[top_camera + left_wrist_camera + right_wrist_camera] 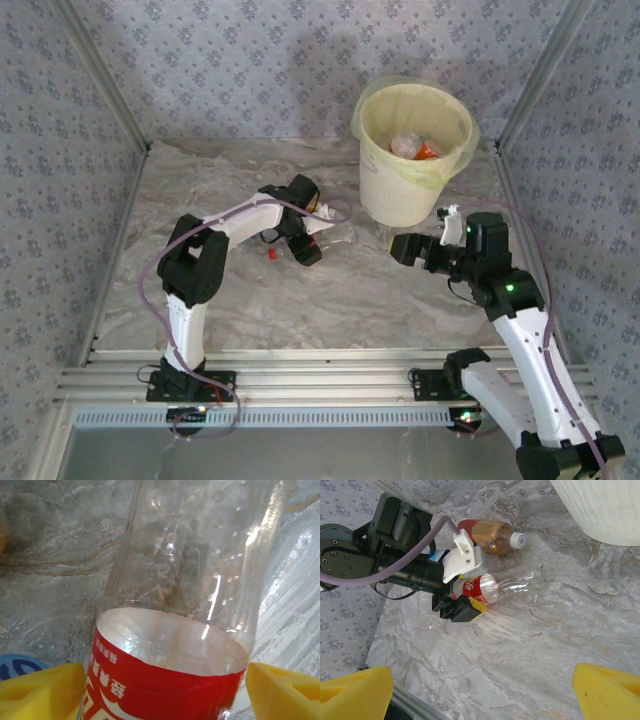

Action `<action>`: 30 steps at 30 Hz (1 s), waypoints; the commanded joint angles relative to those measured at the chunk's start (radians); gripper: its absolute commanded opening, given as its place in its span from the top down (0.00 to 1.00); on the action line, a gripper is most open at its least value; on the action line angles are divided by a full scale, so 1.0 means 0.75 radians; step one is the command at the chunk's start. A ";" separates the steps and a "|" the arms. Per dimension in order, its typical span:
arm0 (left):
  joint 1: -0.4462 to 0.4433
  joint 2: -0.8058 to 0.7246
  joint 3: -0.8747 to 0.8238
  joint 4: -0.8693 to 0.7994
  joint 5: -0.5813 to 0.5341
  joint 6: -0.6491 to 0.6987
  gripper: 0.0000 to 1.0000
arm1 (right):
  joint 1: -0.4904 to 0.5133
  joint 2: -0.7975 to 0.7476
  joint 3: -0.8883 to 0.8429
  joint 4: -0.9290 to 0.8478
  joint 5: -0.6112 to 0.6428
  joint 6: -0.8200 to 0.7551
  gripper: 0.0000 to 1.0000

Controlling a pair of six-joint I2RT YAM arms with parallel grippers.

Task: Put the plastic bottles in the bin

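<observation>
The clear plastic bottle with the red label [487, 589] is seen lying on the grey marbled table [300, 310], at 7 o'clock from the tall cream-white bin with the yellow-green liner [400, 195]. It is straddled at the label by the left gripper [466, 591], a yellow pad [45, 692] on either side. It is not squeezed. The right gripper [418, 238] is held wide and empty at 6 o'clock from the bin. An amber bottle with a white cap [492, 536] is lying just beside the left gripper.
</observation>
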 commanded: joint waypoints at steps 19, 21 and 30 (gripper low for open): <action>-0.027 -0.286 -0.198 0.215 0.381 -0.560 0.37 | 0.097 0.075 -0.210 0.367 0.188 0.430 0.09; -0.040 -0.338 -0.257 0.295 0.438 -0.706 0.38 | 0.147 0.119 -0.209 0.422 0.217 0.442 0.09; -0.194 -0.555 -0.452 0.598 0.369 -1.141 0.40 | 0.277 0.310 -0.120 0.519 0.287 0.411 0.07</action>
